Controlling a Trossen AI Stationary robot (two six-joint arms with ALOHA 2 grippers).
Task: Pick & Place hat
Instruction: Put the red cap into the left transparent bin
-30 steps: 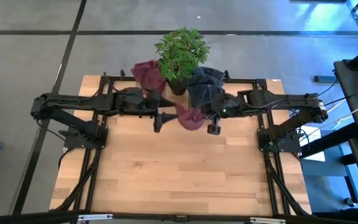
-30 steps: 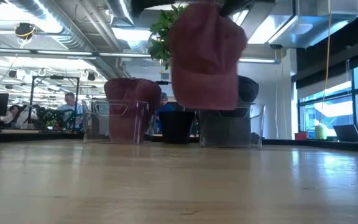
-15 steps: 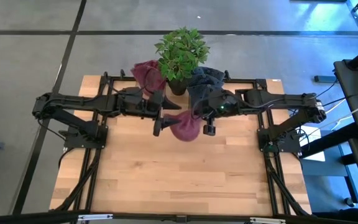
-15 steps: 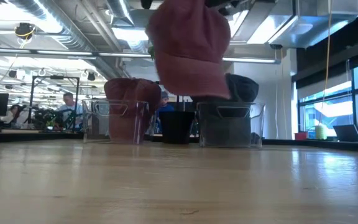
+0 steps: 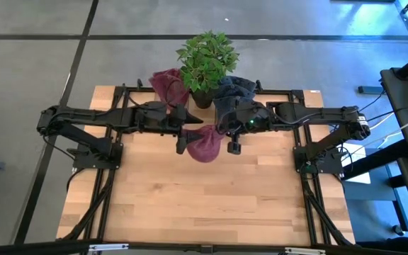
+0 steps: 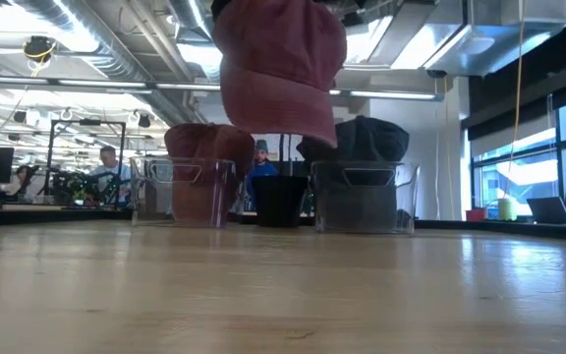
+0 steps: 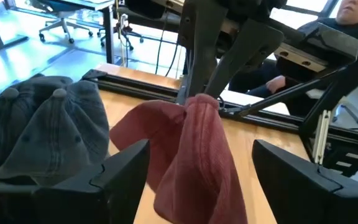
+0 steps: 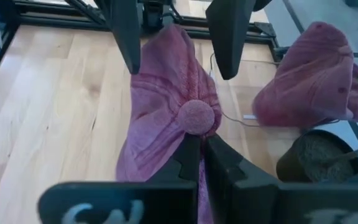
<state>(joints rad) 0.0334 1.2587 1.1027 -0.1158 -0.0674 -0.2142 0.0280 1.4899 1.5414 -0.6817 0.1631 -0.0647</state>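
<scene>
A dark red hat (image 5: 204, 146) hangs high over the middle of the table, with my right gripper (image 5: 223, 134) shut on it. The low view shows the hat (image 6: 278, 69) well above the tabletop. My left gripper (image 5: 185, 139) is open, and its two fingers (image 7: 124, 168) stand on either side of the hanging hat (image 7: 194, 155). Behind, a clear bin of red hats (image 6: 199, 187) and a clear bin of dark hats (image 6: 362, 192) stand on the table's far part, either side of a potted plant (image 5: 205, 60). My right gripper (image 8: 201, 158) pinches the hat's crown right by its top button (image 8: 196, 118) between its two fingers. The fingers slant down from the table's right side. The hat hangs below them, slack and clear of the table. My left gripper: I cannot tell whether its fingers touch the hat's sides.
The plant's dark pot (image 6: 281, 200) sits between the two bins at the far edge. The pile of red hats (image 8: 316, 81) and the grey hats (image 7: 42, 124) lie close behind the grippers. Bare wooden tabletop (image 5: 204, 198) stretches toward the near edge. People sit in the room beyond.
My right gripper has carried the red hat toward the table's left, toward my left gripper, tipping as it went. The hat, still hanging clear, has swung in between my left gripper's open fingers.
</scene>
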